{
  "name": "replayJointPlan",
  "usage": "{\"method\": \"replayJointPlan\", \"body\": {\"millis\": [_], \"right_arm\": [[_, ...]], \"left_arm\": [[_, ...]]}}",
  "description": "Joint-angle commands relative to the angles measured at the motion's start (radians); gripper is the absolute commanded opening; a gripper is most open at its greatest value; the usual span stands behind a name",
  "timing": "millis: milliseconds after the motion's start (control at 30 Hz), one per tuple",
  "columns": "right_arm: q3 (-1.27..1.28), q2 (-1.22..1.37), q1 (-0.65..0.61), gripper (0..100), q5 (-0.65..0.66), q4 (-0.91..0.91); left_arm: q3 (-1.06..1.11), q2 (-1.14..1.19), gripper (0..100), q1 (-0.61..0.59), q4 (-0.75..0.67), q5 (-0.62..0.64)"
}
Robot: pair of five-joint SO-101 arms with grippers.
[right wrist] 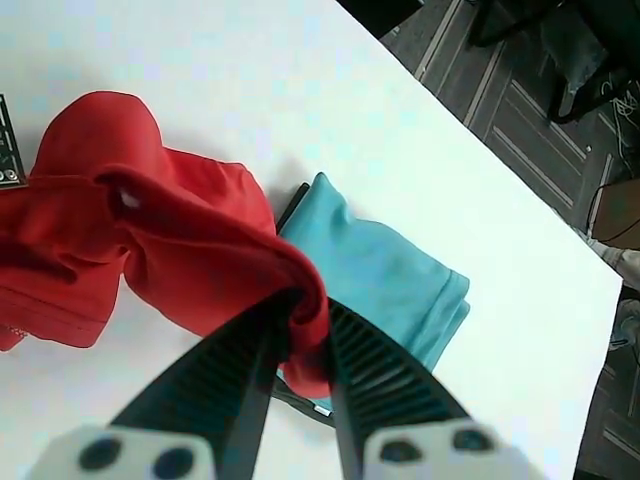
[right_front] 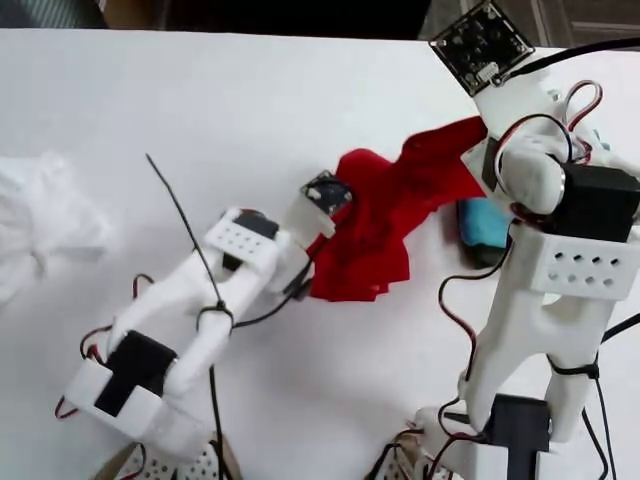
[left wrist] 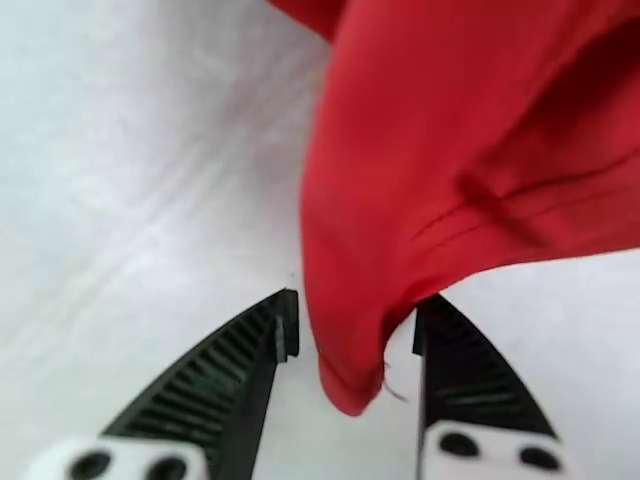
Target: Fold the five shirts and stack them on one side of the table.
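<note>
Right claw (right wrist: 308,312) tight on red shirt (right wrist: 190,230) (left claw (left wrist: 357,305) agape around a fold)

Bears, as a white table (right_front: 250,100), a crumpled white cloth (right_front: 40,215) at the left arm's edge, a folded teal shirt (right_front: 483,222) (atop a dark thing (right wrist: 293,208)) by the right arm, part of a red shirt (right_front: 375,240) between.

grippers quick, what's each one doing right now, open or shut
left gripper: open, a corner of the red shirt hangs between its jaws
right gripper: shut on a fold of the red shirt
</note>
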Motion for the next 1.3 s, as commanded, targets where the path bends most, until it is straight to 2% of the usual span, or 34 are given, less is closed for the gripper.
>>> {"method": "replayJointPlan", "body": {"millis": [0,167,367,533,733,833,933,1100,1267], "right_arm": [[-0.003,-0.035,0.002,2.0,0.006,-0.002],[-0.003,-0.035,0.007,2.0,0.006,-0.002],[-0.003,-0.035,0.008,2.0,0.006,-0.002],[-0.003,-0.035,0.008,2.0,0.005,-0.001],[-0.003,-0.035,0.005,2.0,0.0,-0.001],[-0.003,-0.035,0.004,2.0,0.0,-0.001],[-0.003,-0.035,0.002,2.0,0.002,-0.001],[-0.003,-0.033,0.002,2.0,0.002,-0.001],[-0.003,-0.033,0.002,2.0,0.003,-0.001]], "left_arm": [[-0.047,0.0,20,-0.003,0.029,0.006],[-0.094,0.0,7,-0.005,0.081,0.006],[-0.108,0.002,9,-0.006,0.094,0.006],[-0.113,0.0,2,-0.011,0.1,0.006],[-0.228,0.0,3,-0.043,0.255,0.003],[-0.288,0.002,3,-0.075,0.322,-0.057],[-0.303,0.005,8,-0.1,0.347,-0.101],[-0.3,0.008,25,-0.121,0.341,-0.106],[-0.3,0.009,26,-0.114,0.295,-0.103]]}}
